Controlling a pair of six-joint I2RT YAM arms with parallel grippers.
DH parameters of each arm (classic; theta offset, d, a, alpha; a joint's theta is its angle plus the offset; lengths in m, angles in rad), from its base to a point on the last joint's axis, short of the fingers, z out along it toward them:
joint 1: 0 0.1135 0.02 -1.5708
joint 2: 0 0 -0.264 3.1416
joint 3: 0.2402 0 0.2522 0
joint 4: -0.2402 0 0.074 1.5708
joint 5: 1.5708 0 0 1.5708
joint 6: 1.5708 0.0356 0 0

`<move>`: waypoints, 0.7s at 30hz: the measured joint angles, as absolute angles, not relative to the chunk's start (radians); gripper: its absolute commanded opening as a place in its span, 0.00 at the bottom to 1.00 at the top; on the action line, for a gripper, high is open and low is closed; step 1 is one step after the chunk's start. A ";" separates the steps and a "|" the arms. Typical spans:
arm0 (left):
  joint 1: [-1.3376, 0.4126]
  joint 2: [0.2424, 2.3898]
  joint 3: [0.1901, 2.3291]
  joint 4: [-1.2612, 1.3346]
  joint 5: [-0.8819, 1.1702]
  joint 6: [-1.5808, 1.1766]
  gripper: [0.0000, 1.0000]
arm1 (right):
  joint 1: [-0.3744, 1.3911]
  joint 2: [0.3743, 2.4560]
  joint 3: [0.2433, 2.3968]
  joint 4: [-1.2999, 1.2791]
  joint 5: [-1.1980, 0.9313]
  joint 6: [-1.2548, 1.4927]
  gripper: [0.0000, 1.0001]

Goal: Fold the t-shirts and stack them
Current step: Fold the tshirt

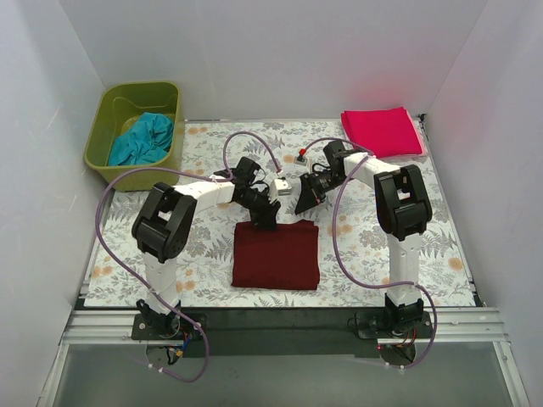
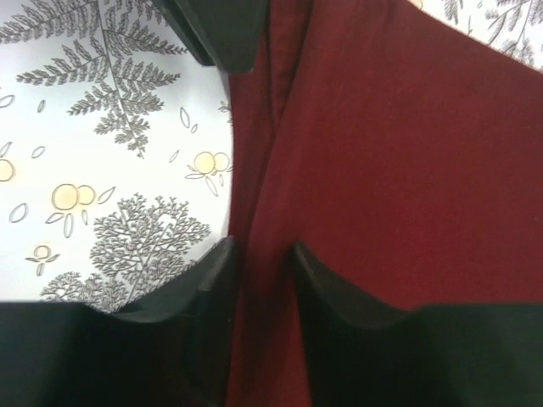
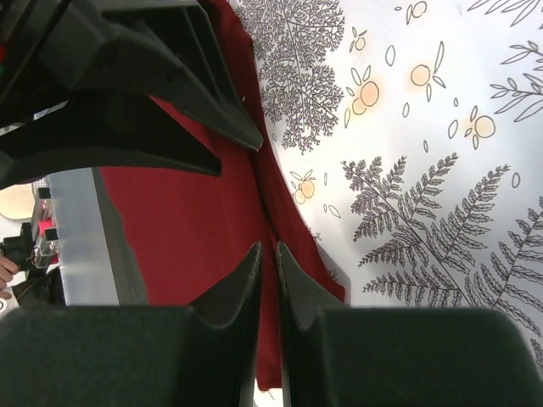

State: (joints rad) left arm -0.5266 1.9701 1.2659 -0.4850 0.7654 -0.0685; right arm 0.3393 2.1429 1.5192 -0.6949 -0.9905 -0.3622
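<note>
one dark maroon cloth t-shirt (image 1: pixel 276 254), one bright pink-red cloth t-shirt (image 1: pixel 382 131) and one teal cloth t-shirt (image 1: pixel 142 140) are making three shirts in all; one olive-green plastic bin (image 1: pixel 100 146) and one floral-patterned table cover (image 1: pixel 424 246) are sitting there.

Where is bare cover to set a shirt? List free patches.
Free on floral cover: far strip between green bin and pink-red shirt; patch between left arm and maroon shirt; strip right of right arm. Crowded: maroon shirt's far edge, where left claw and right claw meet.

left pincer (image 1: pixel 265 216) and right pincer (image 1: pixel 304 199) crowd the far edge of the maroon shirt (image 1: pixel 276 254); bench (image 1: pixel 119 254) either side of it lies open; green bin (image 1: pixel 100 146) far-left, pink shirt (image 1: pixel 382 131) far-right.
</note>
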 measured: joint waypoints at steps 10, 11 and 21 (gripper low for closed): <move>-0.533 1.876 1.216 -0.501 0.798 -0.025 0.00 | 0.384 2.156 1.488 -0.594 -1.034 -0.280 0.16; -0.534 1.858 1.210 -0.504 0.800 -0.017 0.00 | 0.390 2.159 1.488 -0.576 -1.042 -0.265 0.16; -0.552 1.778 1.190 -0.543 0.804 0.033 0.00 | 0.475 2.191 1.440 -0.415 -1.118 -0.134 0.16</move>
